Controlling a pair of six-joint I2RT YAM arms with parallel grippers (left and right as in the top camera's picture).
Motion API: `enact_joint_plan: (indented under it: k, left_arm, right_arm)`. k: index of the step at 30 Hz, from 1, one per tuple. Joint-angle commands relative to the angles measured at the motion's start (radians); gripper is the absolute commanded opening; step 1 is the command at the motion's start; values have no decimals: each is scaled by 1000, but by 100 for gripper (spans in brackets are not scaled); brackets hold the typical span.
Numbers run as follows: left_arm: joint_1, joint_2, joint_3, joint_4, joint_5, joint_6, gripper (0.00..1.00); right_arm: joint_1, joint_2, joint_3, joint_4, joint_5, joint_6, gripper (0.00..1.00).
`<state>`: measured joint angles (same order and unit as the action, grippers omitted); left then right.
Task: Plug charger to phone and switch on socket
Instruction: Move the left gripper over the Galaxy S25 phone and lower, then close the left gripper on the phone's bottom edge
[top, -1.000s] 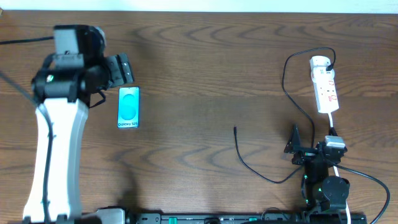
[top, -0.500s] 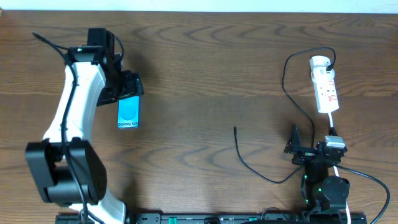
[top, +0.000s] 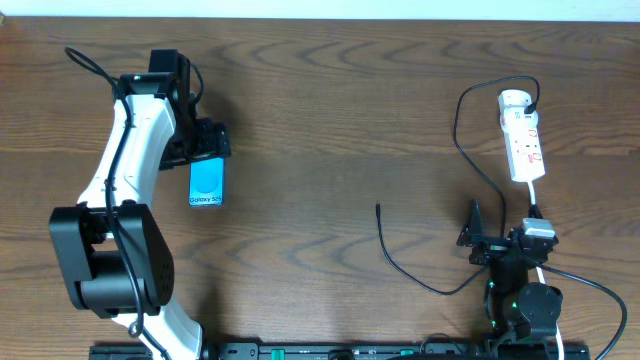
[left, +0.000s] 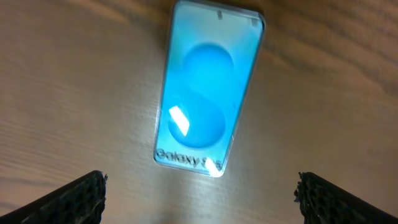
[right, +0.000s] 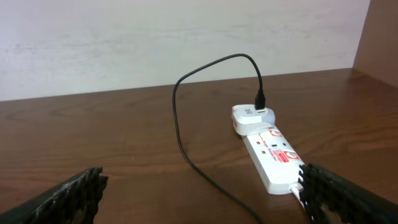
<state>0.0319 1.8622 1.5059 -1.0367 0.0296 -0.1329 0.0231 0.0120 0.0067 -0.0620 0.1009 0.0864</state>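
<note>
The phone (top: 207, 184) lies flat on the table at the left, cyan screen up; it shows in the upper middle of the left wrist view (left: 208, 87). My left gripper (top: 205, 142) hovers over the phone's far end, open and empty, with both fingertips (left: 199, 199) wide apart. The charger cable (top: 455, 140) runs from a plug on the socket (top: 522, 135) at the far right down to a loose tip (top: 378, 207) near the table's middle. The right wrist view shows the cable (right: 180, 124) and the socket (right: 273, 158). My right gripper (top: 490, 235) is open and empty near the front right.
The socket's white cord (top: 533, 195) runs toward my right arm's base (top: 525, 300). A pale wall (right: 186, 43) stands behind the table's far edge. My left arm (top: 125, 180) reaches across the left side.
My left arm has come down and brought its gripper over the phone's far end, covering part of it. The right arm, cable and socket have not moved.
</note>
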Motion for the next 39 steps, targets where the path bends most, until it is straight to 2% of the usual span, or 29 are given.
enact_joint_plan:
  k: [1,9,15,39]
  left_arm:
    - [3,7,-14,26,-49,18,98]
    - [3,7,-85,93,-45,100,98]
    - [3,7,-95,121,31,171,98]
    - [5,158,-95,184,29,182,98]
  right_arm:
    - [7,-6,-1,-3,-3,-13,99]
    - [7,-6,-1,-3,-3,-13,99]
    - [7,-6,-1,-3,-3,-13,99]
    - [7,-6,-1,-3,-3,-13,99]
